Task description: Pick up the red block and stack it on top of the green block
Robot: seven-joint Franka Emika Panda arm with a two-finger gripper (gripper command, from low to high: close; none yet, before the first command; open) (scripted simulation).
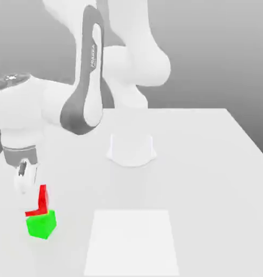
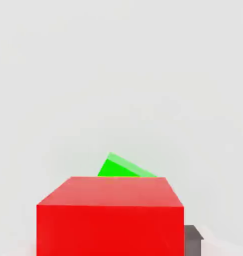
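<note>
The red block (image 1: 43, 198) is at the exterior view's lower left, directly above the green block (image 1: 41, 224). Its lower edge meets the green block's top face, and the white hand covers part of it. My gripper (image 1: 28, 186) reaches down around the red block from above. In the hand view the red block (image 2: 110, 220) looms close, and a corner of the green block (image 2: 118, 168) peeks out past its far edge. A dark grey piece of the gripper (image 2: 193, 239) sits right against the red block's side.
The arm's white base (image 1: 131, 149) stands at the middle of the white table (image 1: 209, 162). A paler square patch (image 1: 132, 242) marks the table surface near the front, to the exterior view's right of the blocks. The table's edge runs out of the exterior view's left side well behind the blocks.
</note>
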